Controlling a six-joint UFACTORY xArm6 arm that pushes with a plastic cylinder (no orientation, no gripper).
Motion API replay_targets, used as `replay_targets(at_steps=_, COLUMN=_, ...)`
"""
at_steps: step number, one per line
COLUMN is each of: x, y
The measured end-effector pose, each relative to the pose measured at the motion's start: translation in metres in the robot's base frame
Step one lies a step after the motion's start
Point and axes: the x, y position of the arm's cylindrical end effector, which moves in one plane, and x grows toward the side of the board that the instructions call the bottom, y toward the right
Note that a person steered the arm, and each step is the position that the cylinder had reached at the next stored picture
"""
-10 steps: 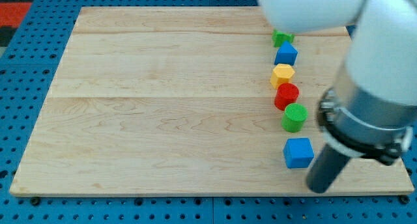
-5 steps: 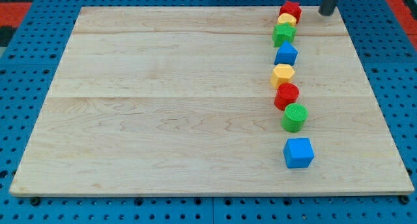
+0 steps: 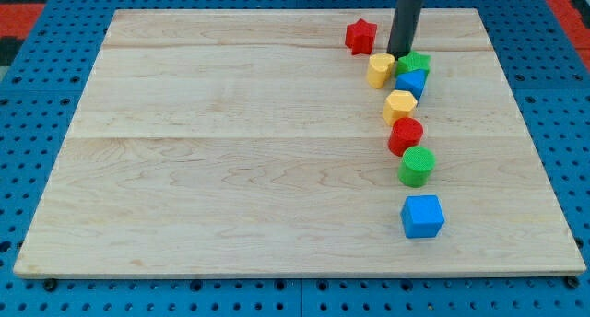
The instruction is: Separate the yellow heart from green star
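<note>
my tip [image 3: 400,55] is resting between the yellow heart [image 3: 380,70] on its left and the green star [image 3: 415,64] on its right, near the board's [image 3: 230,151] top. it is a bare rod, grasping nothing. a red star [image 3: 360,36] is sitting further up-left, and a blue block [image 3: 410,83] is touching the green star from below.

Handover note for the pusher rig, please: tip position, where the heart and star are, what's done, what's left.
My tip is down on the board near the view's top right, wedged between the yellow heart on its left and the green star on its right.
The heart now sits apart from the star, with the rod in the gap. The star touches the blue block below it. The red star lies up and left of the heart.
Done: the pair is split.
Left: probably widen the gap by nudging the heart further left, then lift clear.
</note>
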Motion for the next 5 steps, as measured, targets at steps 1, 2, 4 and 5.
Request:
replay_targets(at_steps=1, x=0.027, y=0.0)
replay_targets(at_steps=2, x=0.038, y=-0.043)
replay_targets(at_steps=4, x=0.016, y=-0.076)
replay_targets(at_steps=5, x=-0.034, y=-0.004)
